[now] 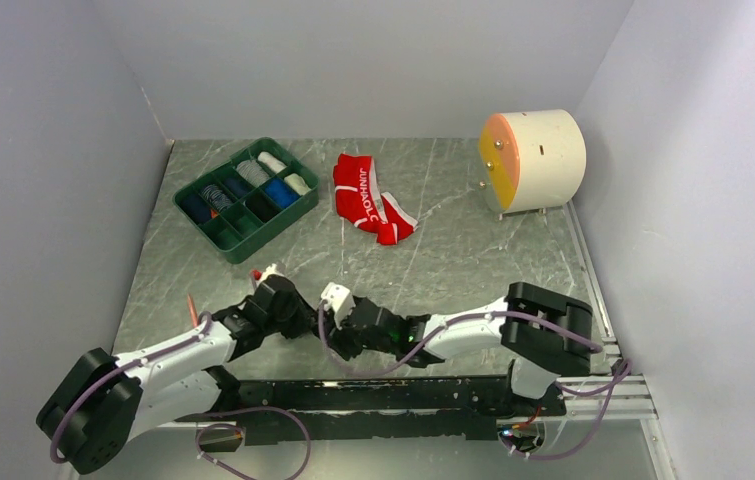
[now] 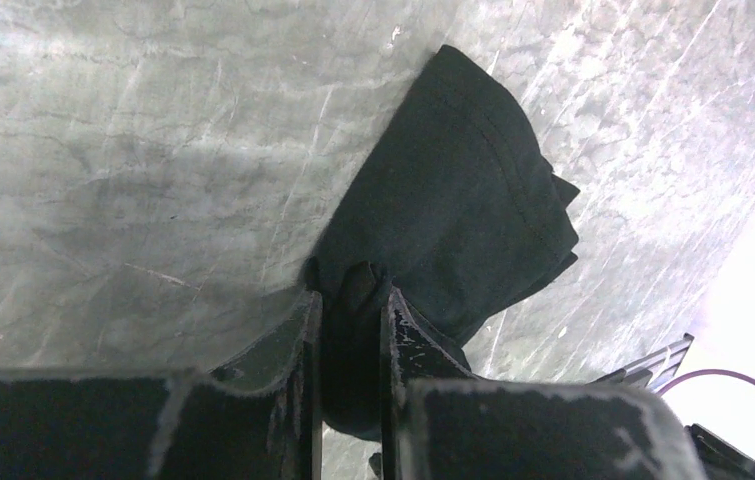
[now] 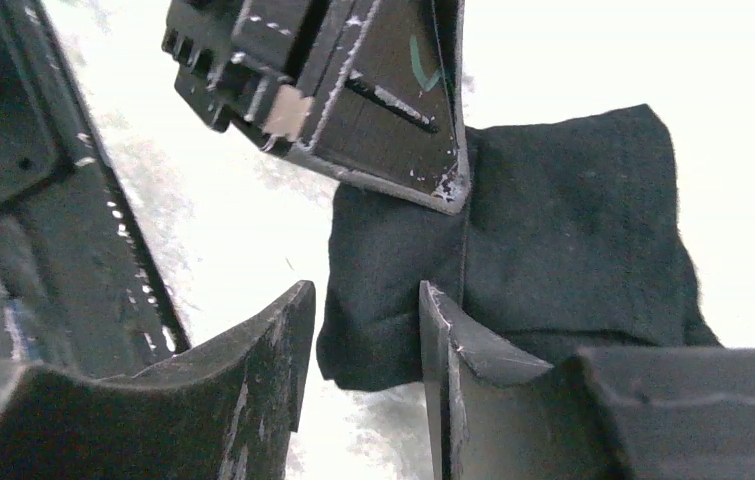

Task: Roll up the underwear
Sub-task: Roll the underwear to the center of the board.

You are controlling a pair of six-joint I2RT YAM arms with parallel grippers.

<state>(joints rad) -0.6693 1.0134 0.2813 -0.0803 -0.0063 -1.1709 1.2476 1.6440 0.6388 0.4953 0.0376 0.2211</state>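
Black briefs (image 2: 473,200) flat on the table (image 1: 473,250), near side, between my two grippers; the roll looks barely begun.

My left gripper (image 2: 351,320) is narrow, pinching a bunched edge of the cloth. My right gripper (image 3: 363,335) is parted, with a corner lying in its gap, unclamped. From above, my wrists hide most of the cloth, so any turn made is uncertain. Next move: the right closes on its corner, then the left lets go. Red briefs (image 1: 368,195) lie untouched at the far side, right of the green tray (image 1: 246,197).

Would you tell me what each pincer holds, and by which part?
The left pincer pinches the black underwear at a bunched edge; the right pincer is open.
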